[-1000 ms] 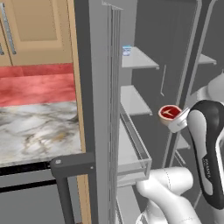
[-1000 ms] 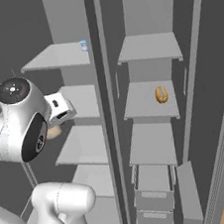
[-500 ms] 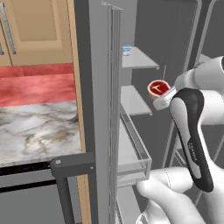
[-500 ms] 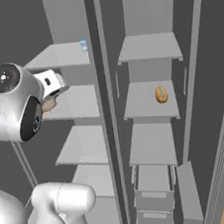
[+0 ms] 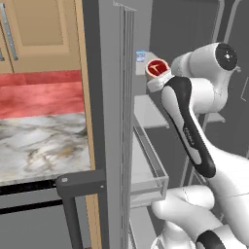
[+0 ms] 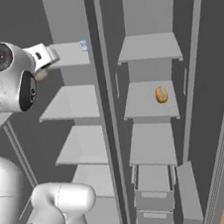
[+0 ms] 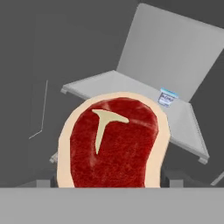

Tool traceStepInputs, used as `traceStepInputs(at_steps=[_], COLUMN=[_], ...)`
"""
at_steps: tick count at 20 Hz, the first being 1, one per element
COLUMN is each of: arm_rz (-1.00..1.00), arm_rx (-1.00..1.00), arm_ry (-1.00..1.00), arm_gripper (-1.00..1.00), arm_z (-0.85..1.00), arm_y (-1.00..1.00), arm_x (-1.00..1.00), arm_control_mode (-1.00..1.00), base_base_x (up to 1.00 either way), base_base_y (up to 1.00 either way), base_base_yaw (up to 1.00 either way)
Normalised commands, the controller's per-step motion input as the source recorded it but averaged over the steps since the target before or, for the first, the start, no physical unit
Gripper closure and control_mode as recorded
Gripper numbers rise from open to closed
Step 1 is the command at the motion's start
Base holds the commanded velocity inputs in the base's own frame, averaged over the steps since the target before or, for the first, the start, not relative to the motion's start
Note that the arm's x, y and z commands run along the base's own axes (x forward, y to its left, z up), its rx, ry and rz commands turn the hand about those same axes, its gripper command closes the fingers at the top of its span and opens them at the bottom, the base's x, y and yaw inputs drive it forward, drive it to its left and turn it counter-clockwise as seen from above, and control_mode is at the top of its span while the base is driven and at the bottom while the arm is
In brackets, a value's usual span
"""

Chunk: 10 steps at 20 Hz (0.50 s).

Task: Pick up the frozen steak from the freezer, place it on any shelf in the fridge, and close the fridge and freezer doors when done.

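Hand point(image 5: 154, 78) pinching frozen steak point(image 7: 113, 144), long axis along the fingers, near fridge point(image 6: 70, 102) shelf

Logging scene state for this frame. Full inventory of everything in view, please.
Flat red steak with cream fat rim: 1, held in the pincer, raised in front of the top fridge shelf.
Small blue-white cup: 1, on the top fridge shelf.
Orange-brown rounded lump: 1, on the second freezer shelf from the top.
Pale grey fridge shelves: broad, stacked in the wider compartment.
Pale grey freezer shelves: short, with drawers below.
Grey open door with clear bins: 1, left of the arm.
Marble counter: 1, far left, red backsplash behind it, tan cabinets above.
White arm's pincer: 1, shut on the steak.
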Motion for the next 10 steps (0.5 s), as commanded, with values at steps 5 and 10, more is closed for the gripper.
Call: traceStepInputs(at_steps=[5, 10], arm_rz=[0.00, 0.00], arm_rx=[0.00, 0.00], arm_ry=[0.00, 0.02], arm_gripper=[1.00, 1.00], arm_z=[0.10, -0.12], arm_y=[0.17, 0.16], arm_x=[0.99, 1.00], arm_control_mode=[-1.00, -1.00], base_base_x=[0.00, 0.00], base_base_y=[0.00, 0.00], base_base_yaw=[0.00, 0.00])
